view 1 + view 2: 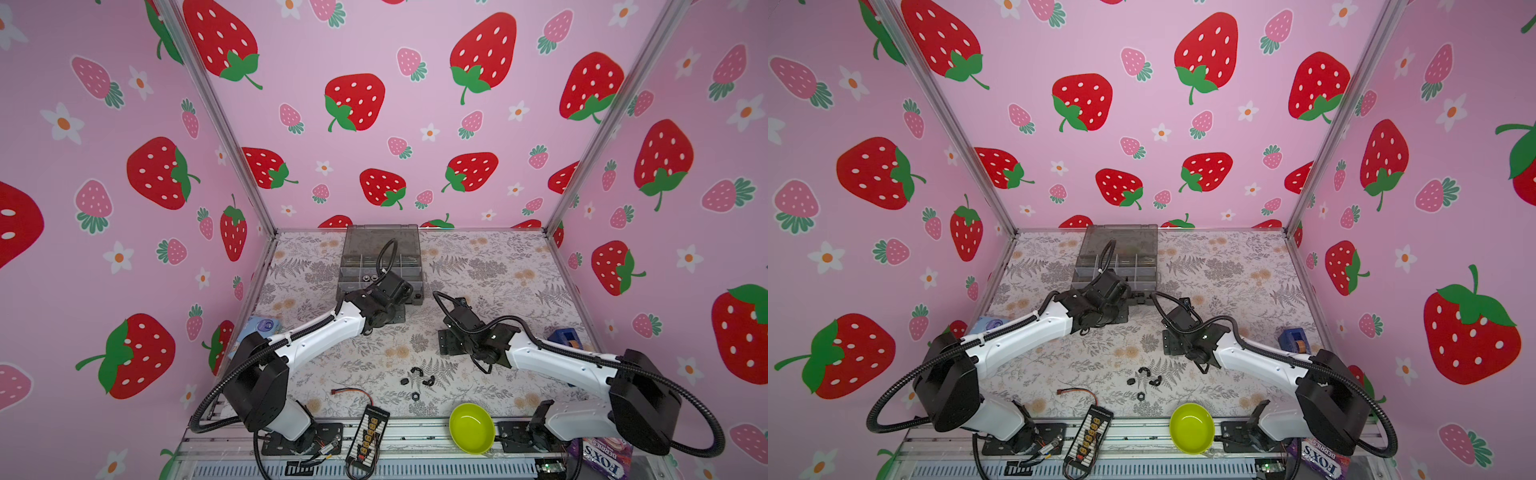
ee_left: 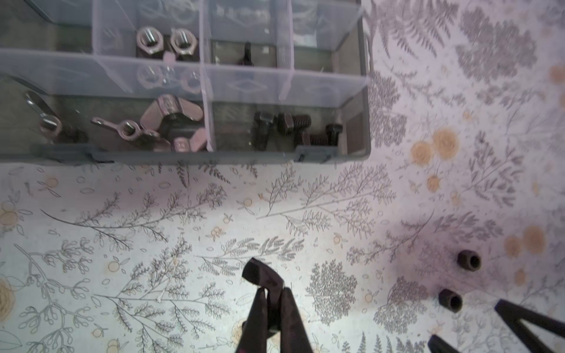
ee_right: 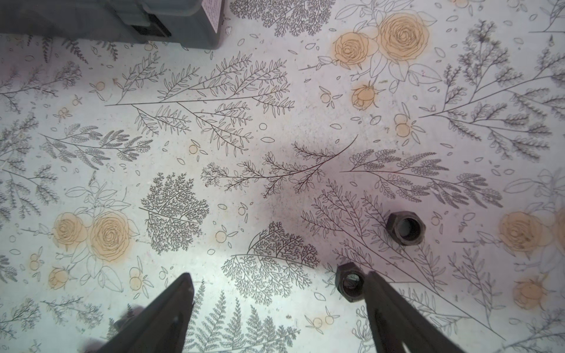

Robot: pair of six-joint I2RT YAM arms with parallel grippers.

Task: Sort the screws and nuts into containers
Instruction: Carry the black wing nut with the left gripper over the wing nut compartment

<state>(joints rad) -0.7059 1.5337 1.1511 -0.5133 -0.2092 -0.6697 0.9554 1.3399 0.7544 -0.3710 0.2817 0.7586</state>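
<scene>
At the front wall of the organizer box [image 2: 198, 156], the left jaws are clamped on a black winged nut [image 2: 262, 274]. It is held over the desk [image 2: 137, 220], just short of the box.

Box contents, left wrist view:
- Front row: silver wing nuts [image 2: 171, 111] in one compartment, and black screws [image 2: 293, 125] in the next one, at the box corner.
- Row behind: two silver hex nuts [image 2: 149, 38] share a compartment. The compartment beside them holds one small black piece [image 2: 246, 52], too blurred to ID.

The right jaws are spread wide with nothing gripped, low over the desk and near the box corner [image 3: 122, 24]. Two black hex nuts [image 3: 405, 227] lie flat on the desk by them. The nearer nut [image 3: 351, 285] sits right at the inner edge of one fingertip [image 3: 379, 290]; I can't tell if it touches. The other nut lies just past that tip.

Top views:
- Both wrists hide their jaws.
- The box [image 1: 347, 293] [image 1: 1084, 284] stands at the back-middle of the desk with its lid up.
- Four loose black pieces [image 1: 414, 396] [image 1: 1140, 395] lie toward the front, between the arms and well apart from the box.
- A lime-green bowl [image 1: 471, 428] sits at the front edge.
- A red-and-black wire [image 1: 353, 392] lies to the left of the loose pieces.
</scene>
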